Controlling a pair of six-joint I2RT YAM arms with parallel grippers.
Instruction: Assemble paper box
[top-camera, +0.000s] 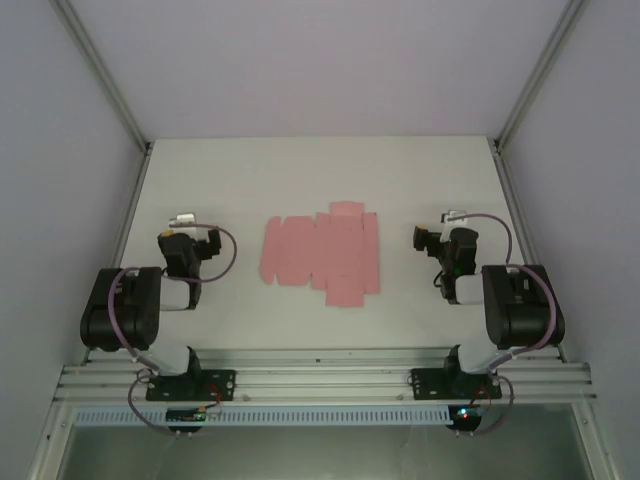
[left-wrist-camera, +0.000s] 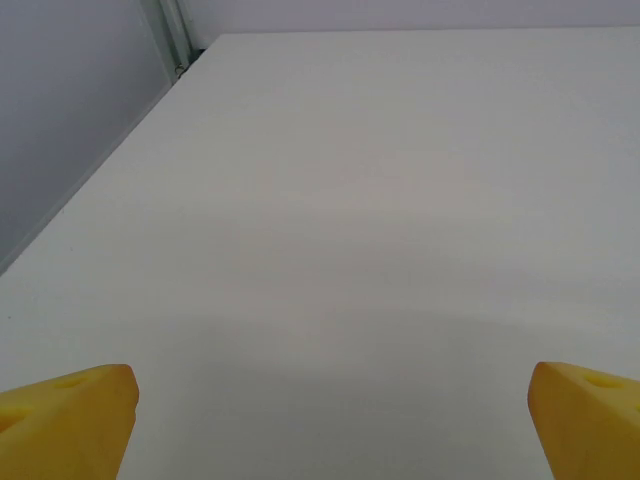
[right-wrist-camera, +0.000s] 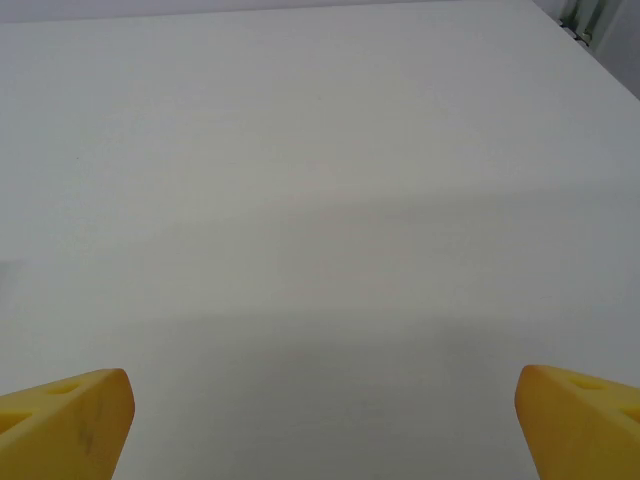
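Evidently at step zero: noted the paper box (top-camera: 322, 253) lying as a flat, unfolded pink die-cut sheet on the middle of the tabletop (top-camera: 250, 180), flaps and tabs all spread out, no crease raised. Logged left hand (top-camera: 188, 228) well apart to the left of the sheet and right hand (top-camera: 447, 228) well apart to its right, both with yellow fingers (left-wrist-camera: 70, 420) spread wide, gripping nothing, touching no card. Judged everything left to do: approach, fold up walls, tuck tabs, close into box form.
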